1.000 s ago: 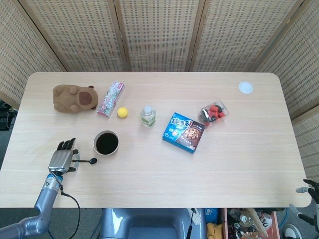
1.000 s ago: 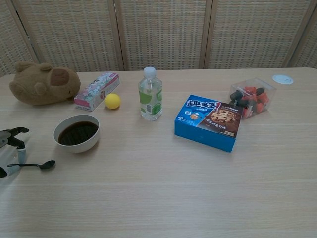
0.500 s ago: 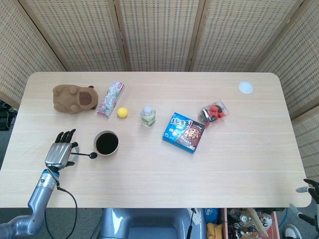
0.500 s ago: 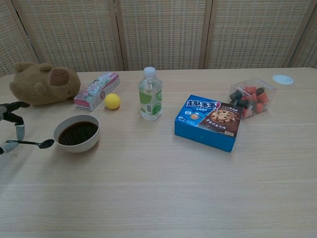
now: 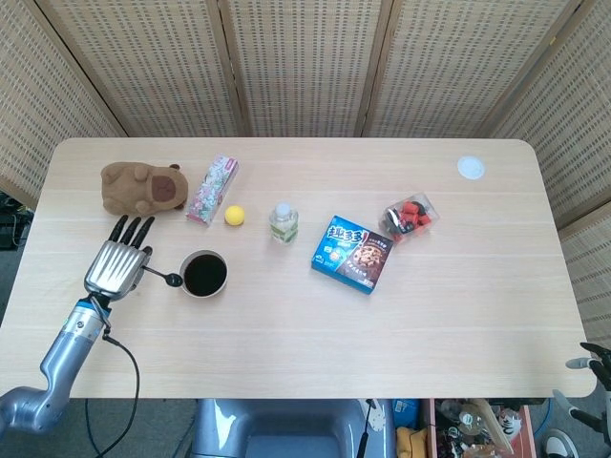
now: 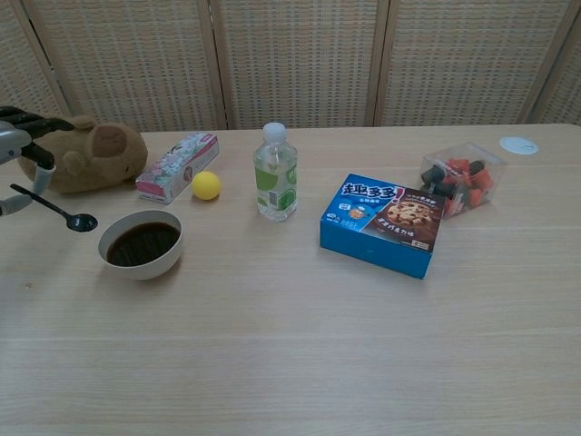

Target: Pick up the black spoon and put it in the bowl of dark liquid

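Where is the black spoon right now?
The thin black plastic spoon is at the table's left side, held in the left robot hand, its head just left of the white bowl of dark liquid.

Staged test area, lab-like — pale wooden table boxed in by woven folding screens across the top of the frame. Clutter bins and cables sit under the table's bottom edge — not a lived-in home.

Bright even light, soft shadows, sharp focus
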